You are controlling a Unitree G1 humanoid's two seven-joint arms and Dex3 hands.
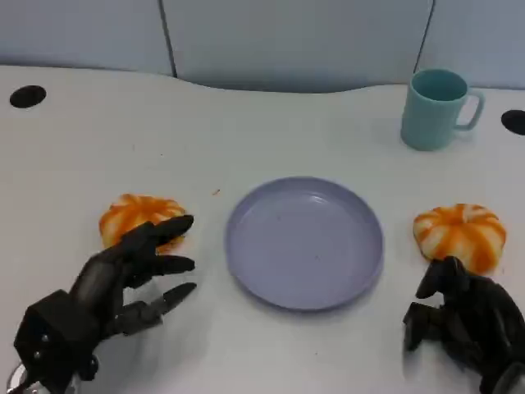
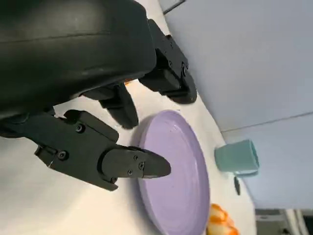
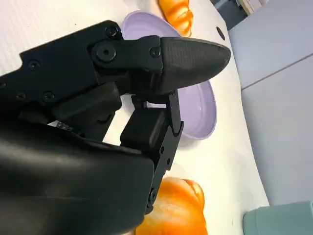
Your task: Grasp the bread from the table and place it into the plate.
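Note:
Two orange-and-white round breads lie on the white table, one on each side of the lilac plate (image 1: pixel 246 246). The left bread (image 1: pixel 131 213) sits just beyond my left hand (image 1: pixel 135 275). That hand's fingers are spread, and the uppermost one reaches over the bread's near edge without holding it. The right bread (image 1: pixel 461 232) lies just ahead of my right hand (image 1: pixel 463 322), whose fingers are curled in around nothing. The left wrist view shows the plate (image 2: pixel 178 196) past my fingers (image 2: pixel 122 164). In the right wrist view the right bread (image 3: pixel 176 213) lies beside my hand (image 3: pixel 146 98), with the plate (image 3: pixel 198 110) beyond.
A teal mug (image 1: pixel 435 108) stands at the back right, well beyond the right bread. Dark round holes (image 1: pixel 27 96) mark the table's far corners. A grey-blue panel wall (image 1: pixel 287 37) runs along the table's curved back edge.

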